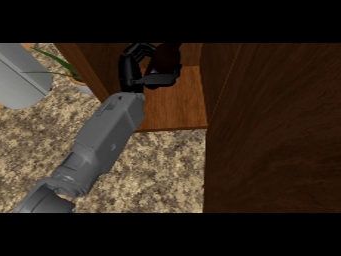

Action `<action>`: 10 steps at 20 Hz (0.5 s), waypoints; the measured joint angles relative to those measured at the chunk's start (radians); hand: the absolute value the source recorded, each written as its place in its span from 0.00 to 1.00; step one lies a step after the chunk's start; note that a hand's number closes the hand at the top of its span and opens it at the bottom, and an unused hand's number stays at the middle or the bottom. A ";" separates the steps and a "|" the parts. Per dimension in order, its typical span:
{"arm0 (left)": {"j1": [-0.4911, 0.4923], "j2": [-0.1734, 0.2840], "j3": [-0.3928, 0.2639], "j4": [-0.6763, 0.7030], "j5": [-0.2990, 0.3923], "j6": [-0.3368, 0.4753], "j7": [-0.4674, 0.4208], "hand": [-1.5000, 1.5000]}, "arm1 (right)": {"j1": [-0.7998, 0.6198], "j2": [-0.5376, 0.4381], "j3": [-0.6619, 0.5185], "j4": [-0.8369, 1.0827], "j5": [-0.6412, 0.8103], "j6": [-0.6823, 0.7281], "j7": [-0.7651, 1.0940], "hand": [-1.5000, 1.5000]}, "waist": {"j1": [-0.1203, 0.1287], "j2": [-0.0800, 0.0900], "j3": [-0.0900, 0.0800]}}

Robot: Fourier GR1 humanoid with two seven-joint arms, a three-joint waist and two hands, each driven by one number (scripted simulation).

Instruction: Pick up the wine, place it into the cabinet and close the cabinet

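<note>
Risk first: wine (167, 56) already inside the cabinet, over the rear part of the shelf (177, 107), but contact between its base and the board impossible to confirm, hidden behind the hand. Letting go while tilted or short of the board could topple it, and a rolling bottle might run forward and out onto the counter (165, 165). Pulling back carelessly could also drag it over, given fingers wrapped so closely round the glass. Second hazard at the closing step: open door (284, 130) standing just beside the shelf on the right; swinging it before the forearm clears would trap the arm.

Pose: left hand (137, 65) reaching in from the lower left, grey forearm stretched diagonally across the counter and over the shelf's front edge. Black fingers curled round the dark bottle from its left side, thumb tucked across below, so closed on the wine rather than spread. Right hand nowhere in view. Potted plant (58, 67) near the cabinet's left wall, apart from the arm.
</note>
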 measured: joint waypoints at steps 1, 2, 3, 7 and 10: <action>-0.006 0.000 0.002 0.010 0.001 -0.001 -0.002 1.00 | -0.007 -0.001 -0.002 0.002 0.000 -0.003 0.002 0.00 | 0.000 0.000 0.000; -0.010 0.000 0.003 0.017 0.002 -0.007 -0.001 1.00 | -0.006 0.000 0.002 0.001 0.000 -0.005 0.005 0.00 | 0.001 0.001 -0.001; -0.010 0.000 0.006 0.024 0.002 -0.007 -0.017 1.00 | -0.013 0.000 0.004 0.001 0.000 -0.009 0.009 0.00 | -0.003 0.001 0.000; -0.022 0.001 0.019 0.061 -0.001 -0.003 -0.039 0.00 | -0.004 0.001 0.013 0.000 0.000 -0.002 -0.001 0.00 | -0.007 0.004 -0.001; -0.031 0.001 0.021 0.089 -0.005 0.021 -0.038 0.00 | -0.004 0.012 0.036 0.000 0.004 -0.012 -0.003 0.00 | -0.007 0.005 -0.001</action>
